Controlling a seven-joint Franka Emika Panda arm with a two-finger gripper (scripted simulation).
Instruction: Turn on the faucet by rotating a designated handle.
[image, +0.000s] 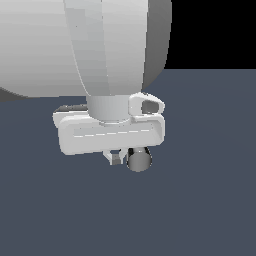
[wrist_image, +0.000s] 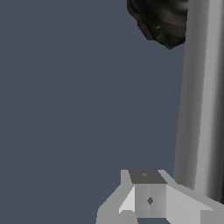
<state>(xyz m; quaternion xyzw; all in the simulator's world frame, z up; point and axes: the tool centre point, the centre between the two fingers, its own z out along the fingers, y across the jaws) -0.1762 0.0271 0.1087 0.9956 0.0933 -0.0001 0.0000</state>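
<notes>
Wrist view: my jaws (wrist_image: 151, 197) sit beside the handle (wrist_image: 201, 100). I cannot tell if they are open. The turn looks barely begun.

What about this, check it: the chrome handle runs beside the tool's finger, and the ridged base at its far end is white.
Wrong on one count: the ridged base is black, not white, as the wrist view shows. The chrome handle does run beside the tool's finger.
</notes>
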